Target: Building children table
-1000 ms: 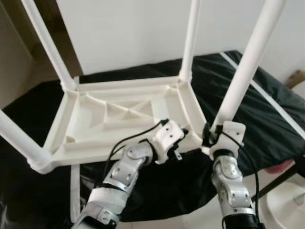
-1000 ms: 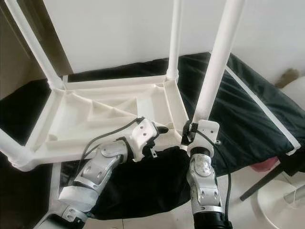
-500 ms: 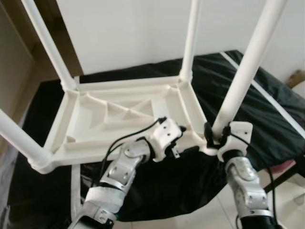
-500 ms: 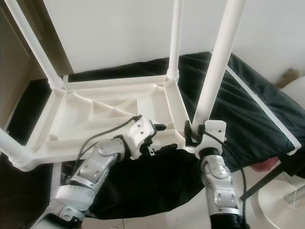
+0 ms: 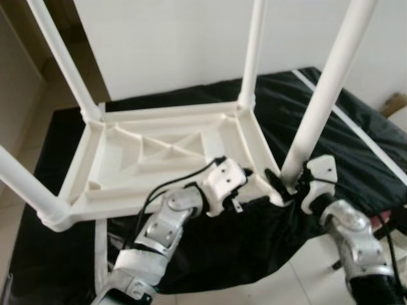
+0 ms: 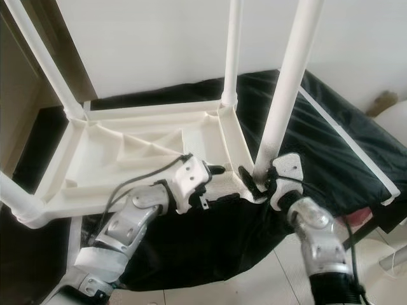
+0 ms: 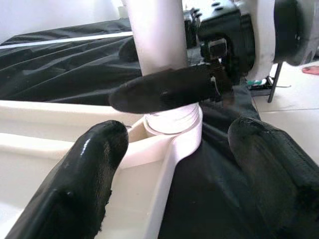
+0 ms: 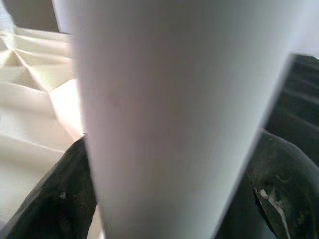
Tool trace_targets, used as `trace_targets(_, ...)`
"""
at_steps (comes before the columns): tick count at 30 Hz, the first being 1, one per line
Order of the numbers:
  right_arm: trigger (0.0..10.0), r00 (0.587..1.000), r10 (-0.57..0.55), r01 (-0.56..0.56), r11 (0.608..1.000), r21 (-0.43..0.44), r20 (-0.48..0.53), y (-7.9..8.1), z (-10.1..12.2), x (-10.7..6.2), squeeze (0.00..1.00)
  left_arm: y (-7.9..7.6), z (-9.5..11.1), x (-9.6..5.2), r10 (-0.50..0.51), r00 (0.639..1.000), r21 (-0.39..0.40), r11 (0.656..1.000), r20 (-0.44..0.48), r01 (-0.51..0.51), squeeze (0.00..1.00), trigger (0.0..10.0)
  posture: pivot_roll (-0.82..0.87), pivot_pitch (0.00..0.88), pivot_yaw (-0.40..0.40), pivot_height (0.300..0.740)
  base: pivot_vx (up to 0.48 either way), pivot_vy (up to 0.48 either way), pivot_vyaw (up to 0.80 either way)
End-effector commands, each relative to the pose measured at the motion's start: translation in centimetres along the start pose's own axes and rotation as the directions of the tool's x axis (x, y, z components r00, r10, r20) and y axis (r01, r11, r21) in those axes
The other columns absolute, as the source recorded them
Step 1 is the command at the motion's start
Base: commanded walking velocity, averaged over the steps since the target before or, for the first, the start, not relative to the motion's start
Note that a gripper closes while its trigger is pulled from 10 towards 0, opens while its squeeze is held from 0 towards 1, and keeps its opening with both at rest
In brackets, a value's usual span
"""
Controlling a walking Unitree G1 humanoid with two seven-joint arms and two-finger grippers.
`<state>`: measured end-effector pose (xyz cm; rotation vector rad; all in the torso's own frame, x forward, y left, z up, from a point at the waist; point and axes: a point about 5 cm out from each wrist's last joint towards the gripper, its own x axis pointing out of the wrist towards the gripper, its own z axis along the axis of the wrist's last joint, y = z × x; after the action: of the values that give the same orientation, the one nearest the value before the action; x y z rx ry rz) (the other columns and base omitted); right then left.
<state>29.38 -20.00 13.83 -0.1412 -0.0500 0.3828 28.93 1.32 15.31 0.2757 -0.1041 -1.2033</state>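
upturned white plastic children's table (image 5: 159, 159) lay on black sheet (image 5: 356, 152). my right gripper (image 5: 289, 184) clenched its white tubular leg (image 5: 318, 108) at 4 o'clock corner; left gripper (image 7: 174, 164) released beside socket. advice: twist leg into its socket.

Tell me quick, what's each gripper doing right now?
Left gripper: open, fingers straddling the table frame edge near the corner.
Right gripper: closed around the base of the near right table leg.

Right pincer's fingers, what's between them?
The near white table leg, close to its corner socket; the right pincer grips it, plain in the right wrist view.
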Motion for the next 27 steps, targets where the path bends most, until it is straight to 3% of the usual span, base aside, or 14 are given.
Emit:
trace_targets(1, 4.8, 1.0, 0.025, -0.025, 1.0, 0.0, -0.019, 0.1, -0.5, 0.1, 0.0, 0.0, 0.1, 0.0, 0.001, 1.0, 0.005, 1.0, 0.001, -0.001, 0.0, 10.0, -0.08, 0.0, 0.037, 0.74, 0.0, 0.0, 0.0)
trace_targets(2, 3.8, 0.999, 0.036, -0.036, 0.999, 0.003, -0.018, 0.1, -0.5, 0.1, 0.0, 0.0, 0.1, 0.0, 0.005, 1.0, 0.002, 1.0, 0.003, -0.005, 0.0, 10.0, -0.08, 0.0, 0.037, 0.74, 0.0, 0.0, 0.0)
trace_targets(3, 0.0, 0.999, 0.046, -0.046, 0.999, 0.002, -0.021, 0.1, -0.6, 0.1, 0.0, 0.0, 0.1, -0.1, 0.007, 1.0, -0.003, 1.0, 0.0, -0.007, 0.0, 10.0, -0.08, 0.0, 0.032, 0.74, 0.0, 0.0, 0.0)
trace_targets(14, 0.0, 0.994, 0.091, -0.089, 0.995, 0.033, -0.058, 0.2, -1.7, -0.2, 0.0, 0.1, 0.0, -0.2, 0.006, 1.0, -0.002, 1.0, -0.008, -0.006, 0.0, 10.0, -0.08, 0.0, 0.036, 0.74, 0.0, 0.0, 0.0)
trace_targets(15, 1.6, 0.995, 0.082, -0.08, 0.996, 0.035, -0.064, 0.2, -1.9, -0.3, 0.0, 0.1, 0.0, -0.2, 0.004, 1.0, -0.002, 1.0, -0.005, -0.004, 0.0, 10.0, -0.08, 0.0, 0.036, 0.74, 0.0, 0.0, 0.0)
trace_targets(17, 1.6, 0.995, 0.077, -0.075, 0.997, 0.036, -0.067, 0.2, -1.9, -0.3, 0.0, 0.1, 0.1, -0.2, 0.003, 1.0, -0.002, 1.0, -0.004, -0.003, 0.0, 10.0, -0.08, 0.0, 0.036, 0.74, 0.0, 0.0, 0.0)
trace_targets(18, 10.0, 0.995, 0.071, -0.068, 0.997, 0.041, -0.069, 0.3, -2.0, -0.3, 0.0, 0.1, 0.1, -0.2, 0.002, 1.0, -0.001, 1.0, -0.004, -0.002, 0.0, 10.0, -0.08, 0.0, 0.041, 0.74, 0.0, 0.0, 0.0)
trace_targets(27, 10.0, 0.985, -0.05, 0.047, 0.999, -0.018, -0.163, 2.1, -3.8, -0.3, 0.0, -0.1, -0.6, -0.1, -0.014, 0.999, 0.01, 1.0, -0.043, 0.014, 0.0, 10.0, -0.09, 0.0, 0.049, 0.74, 0.0, 0.0, 0.0)
